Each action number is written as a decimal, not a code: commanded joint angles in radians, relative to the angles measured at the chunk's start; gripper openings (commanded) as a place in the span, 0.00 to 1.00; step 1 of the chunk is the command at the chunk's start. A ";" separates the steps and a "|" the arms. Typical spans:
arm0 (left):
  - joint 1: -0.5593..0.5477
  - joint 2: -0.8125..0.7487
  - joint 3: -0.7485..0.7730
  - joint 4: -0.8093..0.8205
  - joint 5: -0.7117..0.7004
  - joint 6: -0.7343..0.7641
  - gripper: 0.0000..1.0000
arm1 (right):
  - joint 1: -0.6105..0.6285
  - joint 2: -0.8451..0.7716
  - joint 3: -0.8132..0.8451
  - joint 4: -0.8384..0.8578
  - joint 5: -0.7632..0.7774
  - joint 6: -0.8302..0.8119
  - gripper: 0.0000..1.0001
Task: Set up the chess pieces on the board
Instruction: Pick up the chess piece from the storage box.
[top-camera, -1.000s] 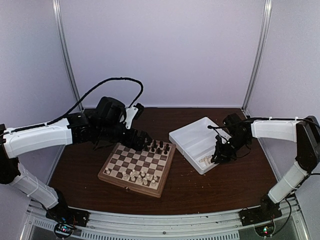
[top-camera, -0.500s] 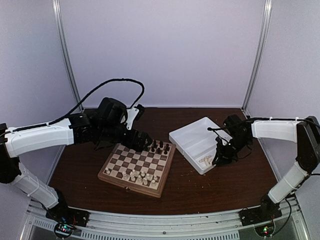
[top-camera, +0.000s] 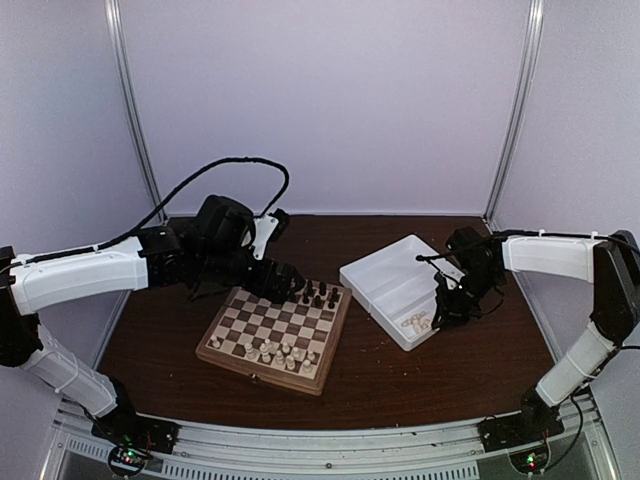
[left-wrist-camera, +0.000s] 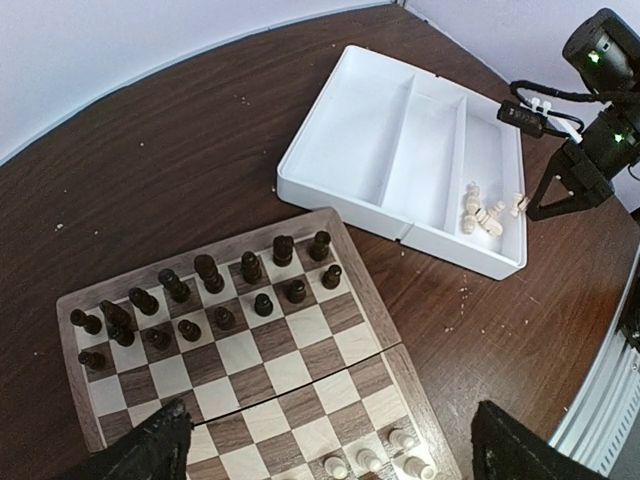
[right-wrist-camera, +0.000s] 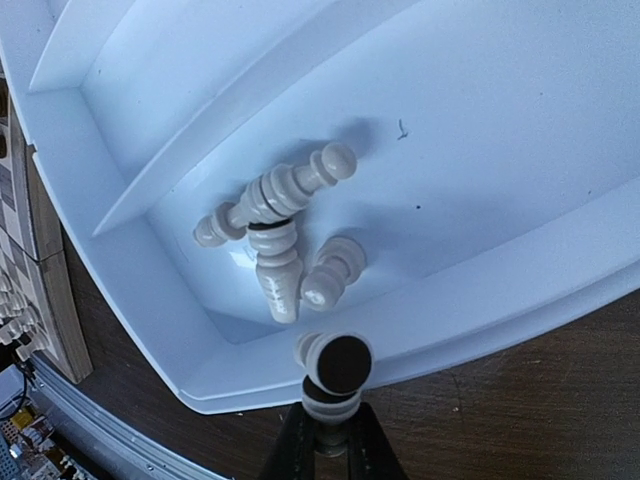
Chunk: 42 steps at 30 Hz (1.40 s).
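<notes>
Where the right gripper hangs at the near right corner of the white plastic tray, its fingers are shut tight on one small cream chess piece. The piece's dark round bottom shows in the wrist view, right over the tray's outer rim. Just inside that rim, in the thin end slot, three more cream pieces lie on their sides, touching each other. A low wall splits this slot from the next one.

Left of the tray sits the square wooden chessboard with its thick frame, near the tray's corner but not touching it. A strip of bare dark brown table runs between them, and more bare table lies in front of the tray.

On the board, dark pieces stand along the far rows and standing cream pieces along the near rows. The middle squares are free.

Farther left of the tray, the left gripper hangs over the dark pieces. Its fingers are spread wide and hold nothing.
</notes>
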 joint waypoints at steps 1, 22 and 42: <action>0.005 0.013 0.016 0.034 0.011 0.015 0.98 | -0.004 0.009 0.005 -0.116 0.135 -0.018 0.07; 0.005 0.030 0.033 0.027 0.025 0.013 0.98 | 0.002 -0.049 -0.020 -0.114 0.305 0.009 0.07; 0.005 0.031 0.044 0.021 0.021 0.022 0.98 | 0.005 -0.126 -0.227 0.191 0.282 0.305 0.01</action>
